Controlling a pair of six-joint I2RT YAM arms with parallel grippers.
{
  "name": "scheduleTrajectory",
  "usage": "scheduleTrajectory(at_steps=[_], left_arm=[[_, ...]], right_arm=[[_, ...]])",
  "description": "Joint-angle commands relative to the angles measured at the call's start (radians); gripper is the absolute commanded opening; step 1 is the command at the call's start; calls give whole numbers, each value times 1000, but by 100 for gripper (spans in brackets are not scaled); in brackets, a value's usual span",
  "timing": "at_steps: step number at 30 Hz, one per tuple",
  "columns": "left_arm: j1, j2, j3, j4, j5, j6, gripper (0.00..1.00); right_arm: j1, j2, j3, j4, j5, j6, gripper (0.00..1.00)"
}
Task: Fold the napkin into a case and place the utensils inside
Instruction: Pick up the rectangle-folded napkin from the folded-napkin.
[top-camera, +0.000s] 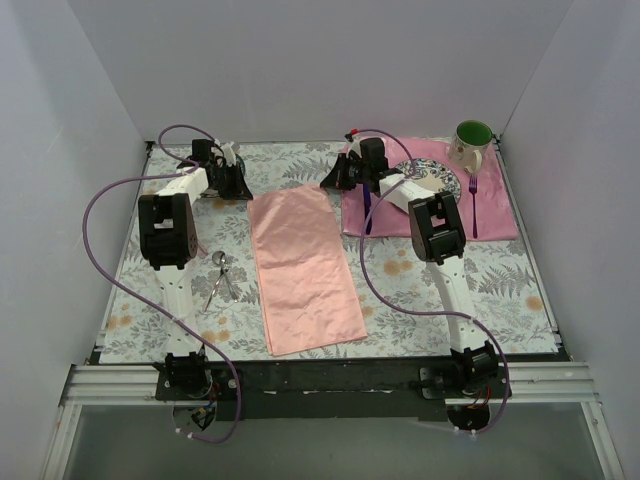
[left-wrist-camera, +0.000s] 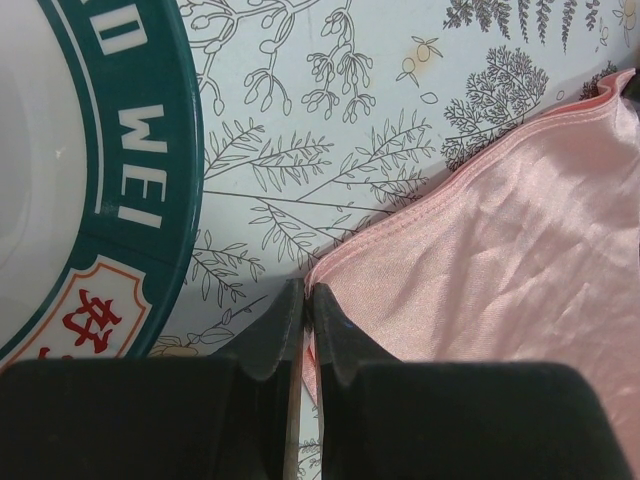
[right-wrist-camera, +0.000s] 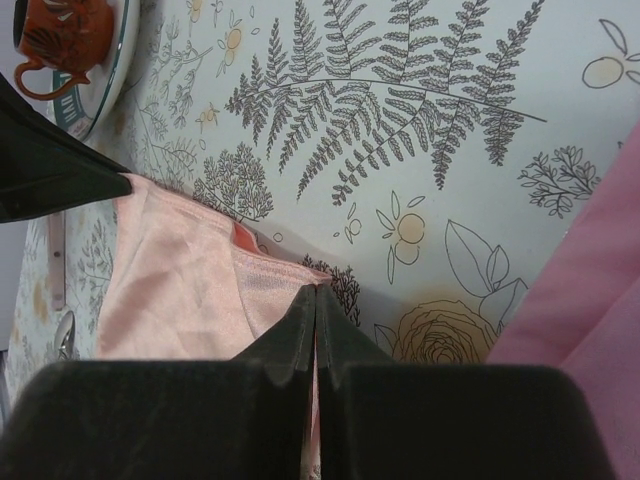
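Salmon-pink napkin (top-camera: 300, 265) has left claw (left-wrist-camera: 303, 300) and right claw (right-wrist-camera: 316, 300) each clamped on a corner; two utensils (top-camera: 221, 278) lie beside it.

Your left hand (left-wrist-camera: 305, 297) is closed, its two dark fingers (left-wrist-camera: 265, 340) pressed together on the corner of the napkin (left-wrist-camera: 500, 260). A thin pink sliver shows in the seam between them. The cloth spreads ahead and to the right of the hand. To its left lies a round plate (left-wrist-camera: 165, 150) with a teal rim lettered "WEI". The leaf-printed tabletop (left-wrist-camera: 330, 130) shows ahead.
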Motion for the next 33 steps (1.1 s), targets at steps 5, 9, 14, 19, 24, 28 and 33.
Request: scheduleTrajectory(at_steps=[5,9,14,19,24,28,33], left_arm=[[-4,-101,24,-25,17,31,0],[-4,-166,5,-28,69,67,0],[-4,-258,-70,-34,117,138,0],[-4,-351,-140,-106,190,231,0],[-4,-453,-252,-189,250,353,0],[-2,-519,-318,-165,224,351,0],[-4,-432,-236,-77,153,247,0]], right_arm=[[-20,-40,43,44,-43,-10,1],[-33,-101,56,22,-77,-43,1],[-34,-198,-25,-27,-133,-108,1],[-39,-296,-124,-85,-161,-196,1],[-39,-414,-252,-197,-196,-286,1],[-39,-499,-352,-197,-187,-325,1],[-42,-462,-287,-193,-150,-311,1]])
